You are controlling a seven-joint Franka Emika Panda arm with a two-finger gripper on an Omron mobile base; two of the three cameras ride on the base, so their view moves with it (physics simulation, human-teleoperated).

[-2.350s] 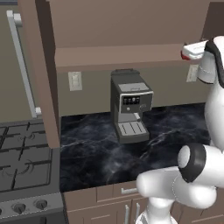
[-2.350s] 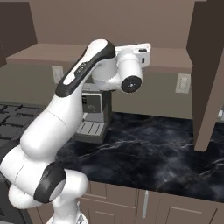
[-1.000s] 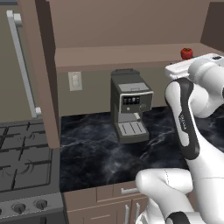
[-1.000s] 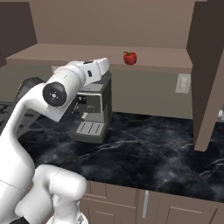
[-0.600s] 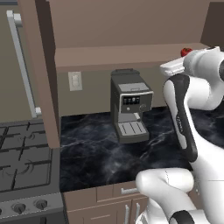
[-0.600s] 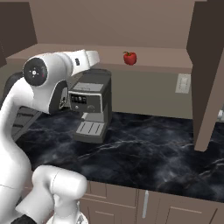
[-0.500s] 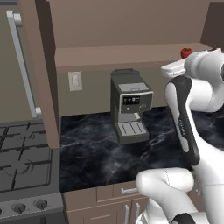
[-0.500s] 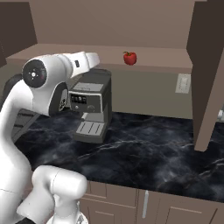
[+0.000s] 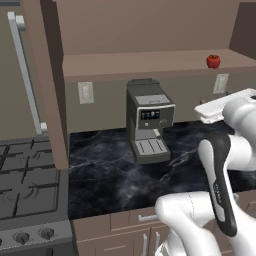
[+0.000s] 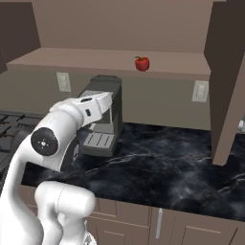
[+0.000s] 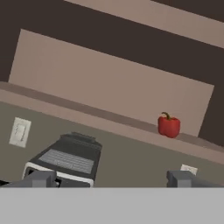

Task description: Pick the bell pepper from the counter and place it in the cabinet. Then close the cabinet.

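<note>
The red bell pepper stands upright by itself on the bottom board of the open cabinet, toward its right end. My gripper is open with nothing between its widely spread fingertips. It sits well below and in front of the pepper, above the black marbled counter and near the coffee machine. Both cabinet doors stand open: the left door with its silver bar handle, and the right door.
A grey coffee machine stands on the counter under the cabinet. The stove lies to the left. Wall outlets sit on the backsplash. Brown drawers run below the counter.
The gripper let go of the pepper on the cabinet board, then drew back and dropped below shelf level, swinging toward the coffee machine. The pepper has stayed put.
</note>
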